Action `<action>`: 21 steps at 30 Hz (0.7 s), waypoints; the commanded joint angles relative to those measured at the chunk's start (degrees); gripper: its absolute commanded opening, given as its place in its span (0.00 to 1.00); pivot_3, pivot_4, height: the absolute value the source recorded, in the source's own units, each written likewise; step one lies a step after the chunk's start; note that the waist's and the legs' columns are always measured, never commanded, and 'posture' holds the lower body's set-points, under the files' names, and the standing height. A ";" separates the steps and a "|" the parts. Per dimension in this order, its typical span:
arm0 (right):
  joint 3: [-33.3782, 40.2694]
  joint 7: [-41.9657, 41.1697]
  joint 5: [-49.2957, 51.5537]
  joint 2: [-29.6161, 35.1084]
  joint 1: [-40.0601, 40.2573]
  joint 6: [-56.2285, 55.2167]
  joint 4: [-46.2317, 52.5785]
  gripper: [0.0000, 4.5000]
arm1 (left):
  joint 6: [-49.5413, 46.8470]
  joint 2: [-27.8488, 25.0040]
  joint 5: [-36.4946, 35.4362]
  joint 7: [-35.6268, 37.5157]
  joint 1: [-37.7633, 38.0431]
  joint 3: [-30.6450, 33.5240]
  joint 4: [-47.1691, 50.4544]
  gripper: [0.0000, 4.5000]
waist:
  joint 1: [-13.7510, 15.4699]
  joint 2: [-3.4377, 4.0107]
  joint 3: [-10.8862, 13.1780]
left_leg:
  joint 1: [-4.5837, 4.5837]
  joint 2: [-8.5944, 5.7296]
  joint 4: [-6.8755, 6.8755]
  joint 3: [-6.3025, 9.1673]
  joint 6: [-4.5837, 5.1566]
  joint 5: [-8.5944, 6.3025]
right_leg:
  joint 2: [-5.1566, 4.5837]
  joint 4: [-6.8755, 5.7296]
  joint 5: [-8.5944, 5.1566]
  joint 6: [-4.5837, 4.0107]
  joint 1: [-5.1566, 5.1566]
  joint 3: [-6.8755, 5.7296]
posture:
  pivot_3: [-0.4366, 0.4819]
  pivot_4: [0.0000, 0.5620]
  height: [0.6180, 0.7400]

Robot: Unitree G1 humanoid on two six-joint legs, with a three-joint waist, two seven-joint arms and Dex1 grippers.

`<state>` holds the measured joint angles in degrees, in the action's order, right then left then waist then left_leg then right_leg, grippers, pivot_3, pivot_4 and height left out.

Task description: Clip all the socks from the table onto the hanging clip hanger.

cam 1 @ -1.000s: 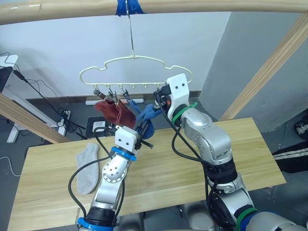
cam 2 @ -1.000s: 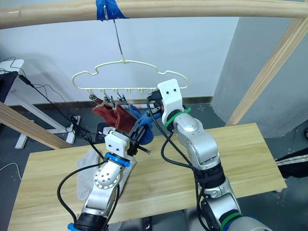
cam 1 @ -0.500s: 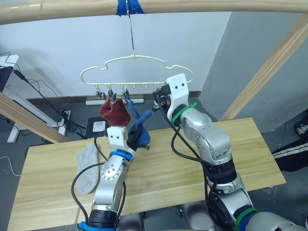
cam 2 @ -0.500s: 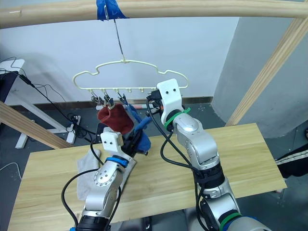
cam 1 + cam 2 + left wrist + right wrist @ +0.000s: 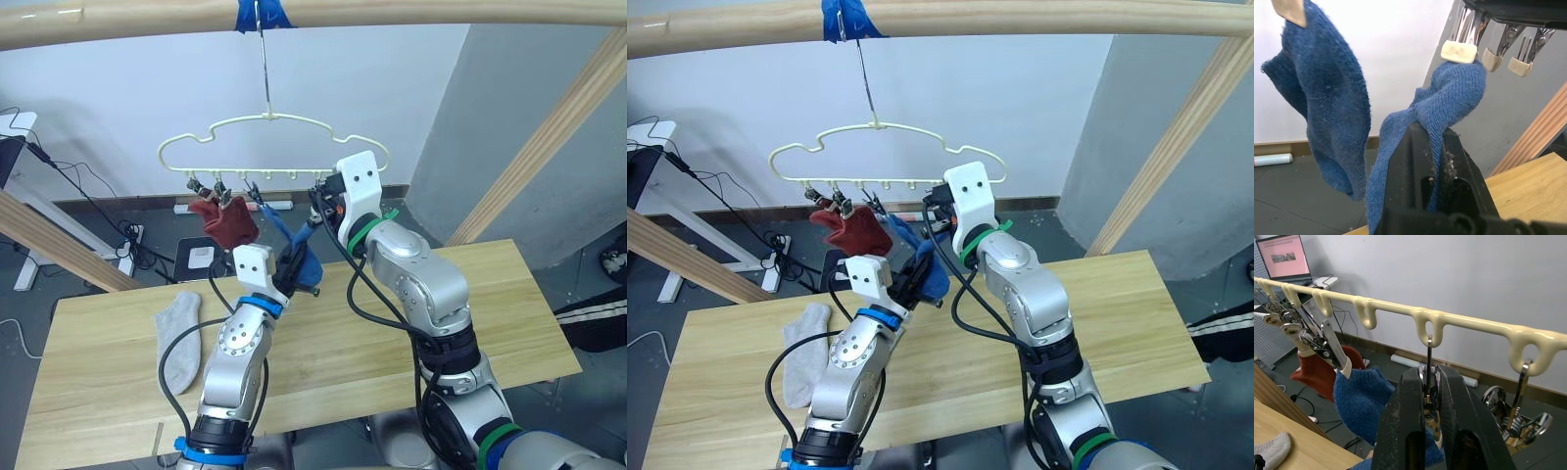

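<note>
The soft blue knitted sock (image 5: 1449,98) looks light and floppy, so it is best gripped near its cuff edge, where the left gripper (image 5: 1435,147) is clenched on it, lifting its tip up against a small metal clip (image 5: 1459,49) of the pale yellow wavy wire clip hanger (image 5: 274,122). Its long axis runs roughly upward, the loose end drooping. The right gripper (image 5: 1427,396) is pinched on that clip's handles (image 5: 1428,382). One light grey sock (image 5: 178,338) lies lengthwise on the pale plank table (image 5: 470,284).

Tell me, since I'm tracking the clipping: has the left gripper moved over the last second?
Yes. The left gripper, shut on the blue sock, swung slightly left, then back right, ending nearer the clip hanger.
</note>
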<state>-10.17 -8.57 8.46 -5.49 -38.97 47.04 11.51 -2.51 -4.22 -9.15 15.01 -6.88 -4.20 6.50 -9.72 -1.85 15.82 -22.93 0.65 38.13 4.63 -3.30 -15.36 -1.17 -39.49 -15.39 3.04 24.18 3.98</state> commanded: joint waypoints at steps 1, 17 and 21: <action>0.34 -0.18 1.12 -0.68 -0.28 0.18 2.44 0.02 | 0.29 0.61 -1.07 0.15 -0.51 0.18 2.65 0.00 | 0.01 0.00 0.00 | 0.00 0.00 0.00 0.00 0.00 0.00 | 0.00 0.00 0.00 0.00 0.00 0.00 | 0.23 0.38 0.79; 0.75 0.09 1.24 -0.71 -0.19 1.75 2.68 0.18 | -0.68 1.76 -2.99 0.09 -2.41 1.39 2.50 0.00 | 0.02 -0.01 0.00 | 0.00 -0.03 0.00 0.00 0.00 0.00 | 0.00 0.00 0.00 0.00 -0.01 0.00 | 0.23 0.38 0.79; 1.07 0.22 1.27 -0.87 -0.41 1.76 2.49 0.51 | -0.73 1.83 -2.90 0.07 -2.59 1.37 2.27 0.00 | 0.02 -0.01 0.00 | 0.00 -0.03 0.00 0.01 0.00 0.00 | 0.00 0.00 0.00 0.00 0.00 -0.01 | 0.23 0.38 0.79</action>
<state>-9.99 -8.48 8.60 -5.54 -38.96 49.26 12.16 -3.51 -2.56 -11.54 15.04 -9.11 -2.94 6.50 -9.71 -1.86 15.82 -22.93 0.62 38.14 4.63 -3.30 -15.36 -1.17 -39.49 -15.39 3.04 24.18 3.97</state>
